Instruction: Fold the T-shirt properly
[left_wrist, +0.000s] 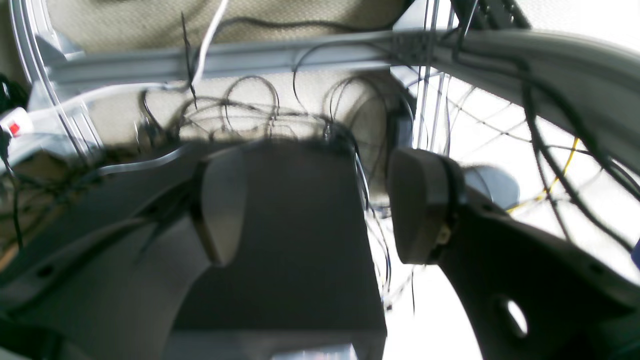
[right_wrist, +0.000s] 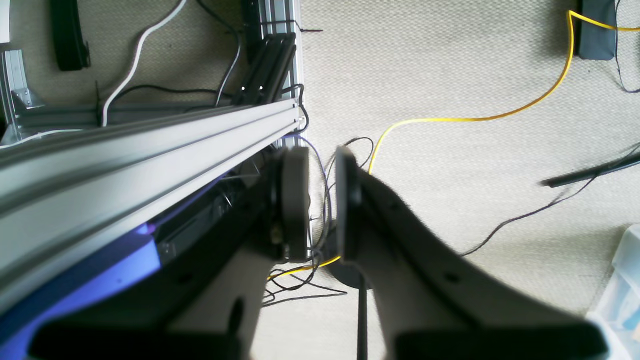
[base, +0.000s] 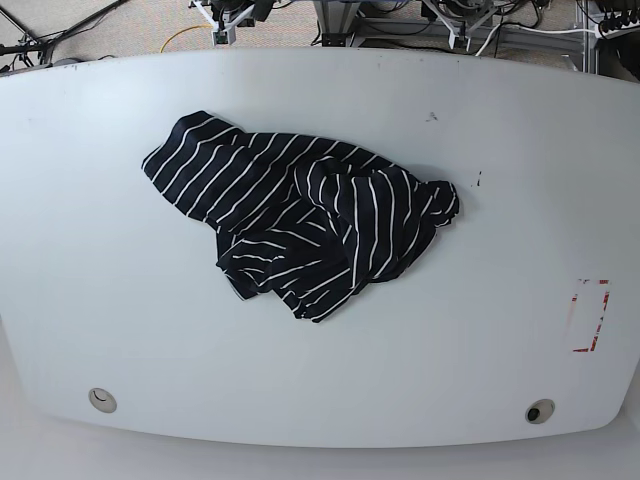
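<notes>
Lying crumpled on the white desk (base: 500, 350), the T-shirt (base: 300, 215) sits a little toward the far edge and left of the middle in the base view, dark with thin white stripes, bunched into overlapping folds with one flatter part reaching toward the far left corner. The ends of both arms show at the top edge of that view. The left pincer (left_wrist: 315, 205) stands wide open and empty, its pads well apart, over a dark box and tangled cables beyond the desk. The right pincer (right_wrist: 320, 200) is nearly closed with only a narrow gap between its pads, gripping nothing, above carpet beside an aluminium rail (right_wrist: 150, 150) and a yellow cable (right_wrist: 475, 117).
</notes>
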